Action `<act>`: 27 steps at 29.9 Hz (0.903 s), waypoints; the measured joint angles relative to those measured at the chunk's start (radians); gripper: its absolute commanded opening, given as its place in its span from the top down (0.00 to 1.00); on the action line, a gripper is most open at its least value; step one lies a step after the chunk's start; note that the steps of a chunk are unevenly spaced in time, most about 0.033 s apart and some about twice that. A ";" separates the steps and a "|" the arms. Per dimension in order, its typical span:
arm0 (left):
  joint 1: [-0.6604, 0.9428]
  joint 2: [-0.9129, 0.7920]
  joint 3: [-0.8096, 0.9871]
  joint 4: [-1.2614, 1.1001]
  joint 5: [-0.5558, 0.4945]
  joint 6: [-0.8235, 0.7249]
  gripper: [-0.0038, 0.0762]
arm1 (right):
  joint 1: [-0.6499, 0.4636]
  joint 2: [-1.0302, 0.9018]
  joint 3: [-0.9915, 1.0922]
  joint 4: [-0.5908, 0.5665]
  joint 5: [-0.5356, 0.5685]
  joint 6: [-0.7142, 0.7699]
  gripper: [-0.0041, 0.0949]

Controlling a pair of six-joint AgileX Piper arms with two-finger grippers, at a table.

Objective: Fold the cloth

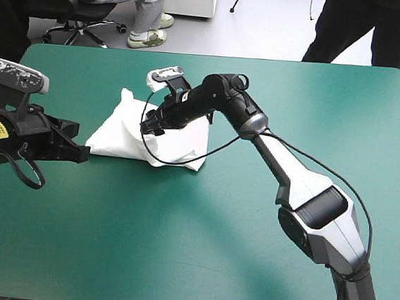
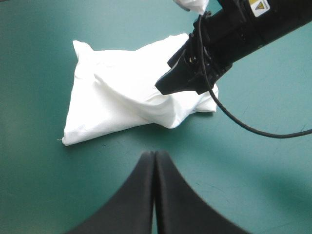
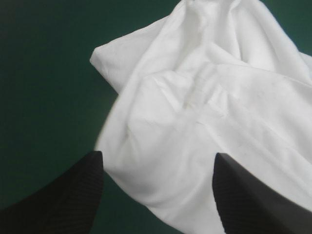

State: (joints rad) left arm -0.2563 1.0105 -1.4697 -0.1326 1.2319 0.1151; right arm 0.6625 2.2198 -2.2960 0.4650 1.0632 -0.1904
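left gripper (image 1: 80, 153) sits at the table's left side, high over the teal-green table cover (image 1: 176, 247); its two broad black fin-shaped fingers (image 2: 139, 195) are pressed together into one pointed arch, holding nothing; the tip is aimed at the cloth, apart from it, with bare cover between; white fabric T-shirt (image 1: 120, 135) lies on the cover left of centre, in the far half of the table; it's a loose, wrinkled bundle, roughly triangular, one corner toward the far edge, broad side toward the near edge; right gripper (image 1: 151, 123) reaches in from the right, arm stretched across the table, and sits over the bundle's right part; in its own wrist view its fingers (image 3: 58, 200) stand spread wide, with white cloth under and ahead of them and showing in the gap; left wrist view shows the right gripper's black tip down at a raised fold of the T-shirt; touching or just above, cannot tell
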 measured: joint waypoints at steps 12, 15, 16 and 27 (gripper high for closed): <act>0.000 0.000 0.000 -0.002 0.000 0.000 0.97 | -0.086 -0.001 -0.038 -0.181 0.168 0.089 0.32; 0.000 0.000 0.000 -0.002 0.000 0.000 0.97 | -0.117 0.004 -0.038 -0.185 0.179 0.093 0.32; 0.000 0.000 0.000 -0.003 0.000 0.000 0.97 | -0.125 0.011 -0.038 -0.183 0.180 0.093 0.32; 0.000 0.000 0.000 -0.003 0.000 -0.002 0.97 | -0.168 0.141 -0.038 -0.132 0.180 0.097 0.32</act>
State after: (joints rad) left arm -0.2561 1.0105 -1.4697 -0.1360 1.2319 0.1131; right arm 0.4947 2.3610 -2.3336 0.3334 1.2437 -0.0929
